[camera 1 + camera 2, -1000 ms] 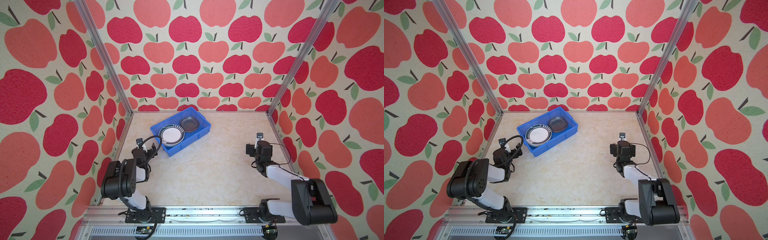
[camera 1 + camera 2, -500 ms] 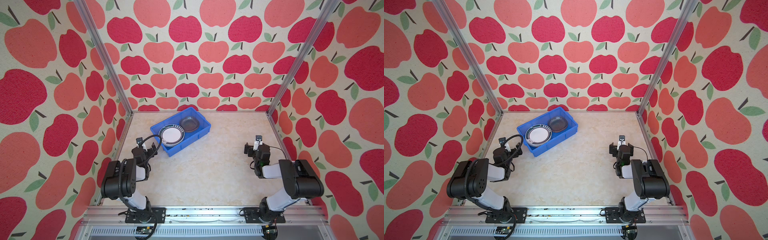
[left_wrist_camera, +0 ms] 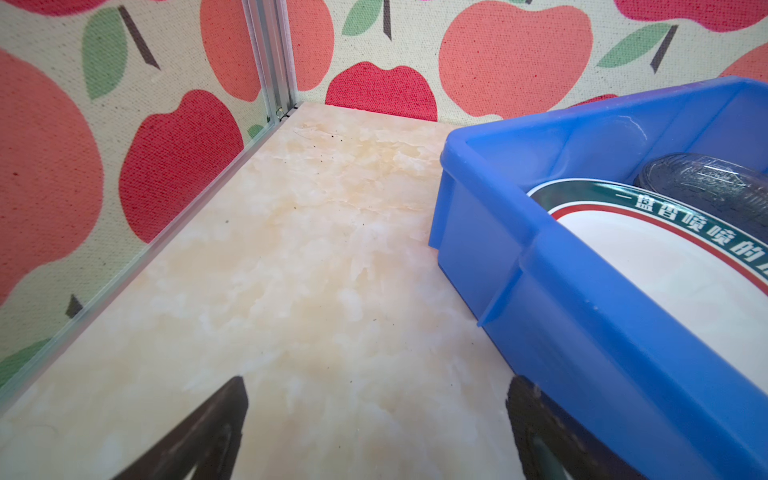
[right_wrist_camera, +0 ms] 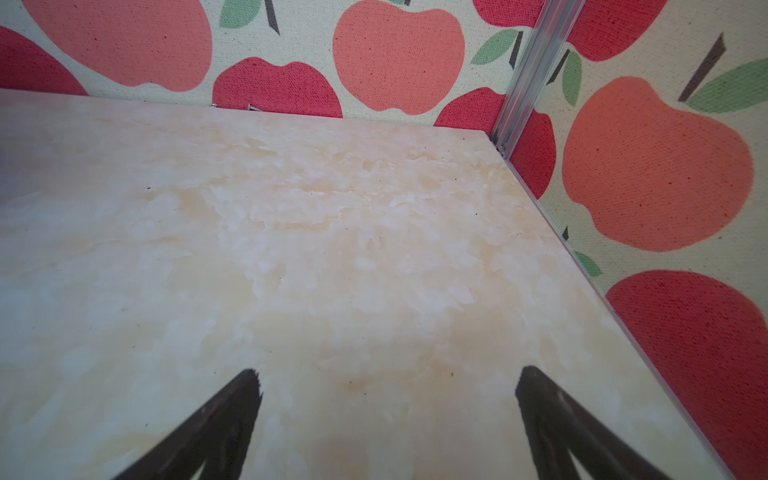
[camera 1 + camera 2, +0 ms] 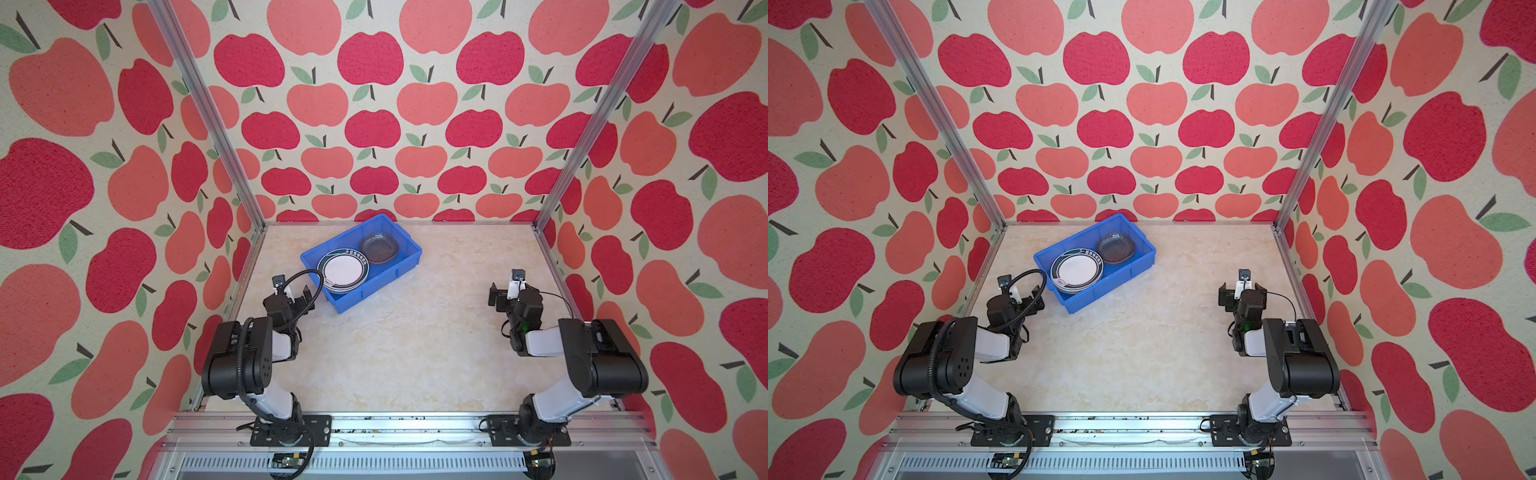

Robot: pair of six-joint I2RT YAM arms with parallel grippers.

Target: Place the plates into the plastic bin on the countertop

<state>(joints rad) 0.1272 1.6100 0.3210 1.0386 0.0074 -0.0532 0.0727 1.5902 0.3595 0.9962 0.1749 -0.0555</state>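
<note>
Plate (image 3: 665, 270) lettering readable only in left wrist view, left pincer (image 3: 378, 386) spread, right pincer (image 4: 389, 374) spread

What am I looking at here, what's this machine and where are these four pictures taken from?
Two small robot arms stand at the near edge of a marble-look countertop, walled with apple-print fabric. Two pictures look down from overhead, nearly alike; two come from cameras on the arms' wrists. The left gripper and right gripper are both open and hold nothing. On the countertop sits a blue plastic bin, with a green-rimmed white plate and a dark glass plate inside.
</note>
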